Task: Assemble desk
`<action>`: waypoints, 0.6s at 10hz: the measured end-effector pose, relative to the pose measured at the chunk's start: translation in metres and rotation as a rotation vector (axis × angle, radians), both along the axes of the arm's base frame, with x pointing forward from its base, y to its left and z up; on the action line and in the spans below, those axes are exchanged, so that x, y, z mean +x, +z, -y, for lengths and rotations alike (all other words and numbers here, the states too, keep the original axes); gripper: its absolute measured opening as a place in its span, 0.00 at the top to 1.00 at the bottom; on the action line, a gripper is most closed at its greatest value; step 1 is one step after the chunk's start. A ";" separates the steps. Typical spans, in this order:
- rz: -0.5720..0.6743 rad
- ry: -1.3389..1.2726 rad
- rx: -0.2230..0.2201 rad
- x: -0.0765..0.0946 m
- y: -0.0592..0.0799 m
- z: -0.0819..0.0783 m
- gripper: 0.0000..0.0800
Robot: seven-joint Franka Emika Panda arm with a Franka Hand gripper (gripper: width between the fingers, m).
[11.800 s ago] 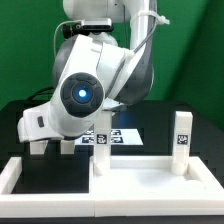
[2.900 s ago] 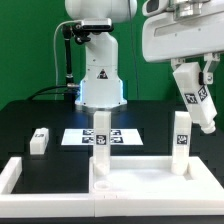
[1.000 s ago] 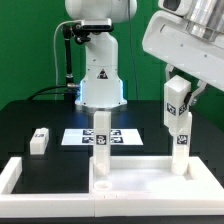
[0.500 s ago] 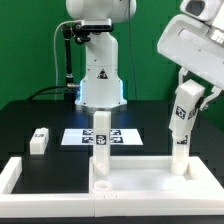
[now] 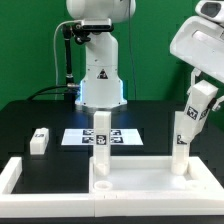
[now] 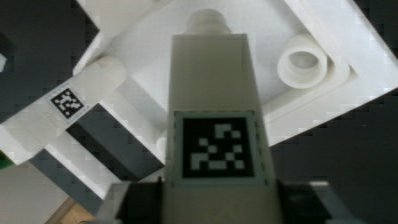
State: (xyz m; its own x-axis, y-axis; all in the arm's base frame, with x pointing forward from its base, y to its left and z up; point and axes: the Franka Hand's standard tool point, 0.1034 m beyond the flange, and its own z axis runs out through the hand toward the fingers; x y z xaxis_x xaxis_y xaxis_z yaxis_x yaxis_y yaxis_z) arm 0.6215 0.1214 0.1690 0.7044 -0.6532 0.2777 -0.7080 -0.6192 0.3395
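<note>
The white desk top (image 5: 140,178) lies at the front with two white legs standing in it, one on the exterior view's left (image 5: 100,140) and one on its right (image 5: 180,155). A third leg (image 5: 40,140) lies loose on the black table. My gripper (image 5: 208,90) is shut on a fourth tagged leg (image 5: 195,110), held tilted just above and beside the right standing leg. In the wrist view the held leg (image 6: 217,110) fills the middle between my gripper (image 6: 217,205) fingers. Below it are the desk top (image 6: 347,35), a round socket (image 6: 306,65) and a tagged leg (image 6: 80,95).
The marker board (image 5: 75,137) lies flat behind the desk top. A long low white border frame (image 5: 15,175) runs along the front on the exterior view's left. The robot base (image 5: 100,85) stands at the back.
The gripper has carried the leg toward the exterior view's right and higher, and the leg has tipped from upright to tilted. The other parts have not moved.
</note>
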 end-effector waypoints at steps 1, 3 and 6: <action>0.013 0.003 0.000 0.002 0.001 -0.002 0.64; 0.137 0.037 0.033 0.021 0.015 -0.018 0.64; 0.245 0.053 0.089 0.036 0.022 -0.007 0.64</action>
State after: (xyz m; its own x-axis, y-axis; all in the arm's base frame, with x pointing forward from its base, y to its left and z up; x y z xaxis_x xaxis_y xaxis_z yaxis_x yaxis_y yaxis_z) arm 0.6574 0.1282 0.1912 0.6570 -0.6469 0.3872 -0.7284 -0.6772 0.1045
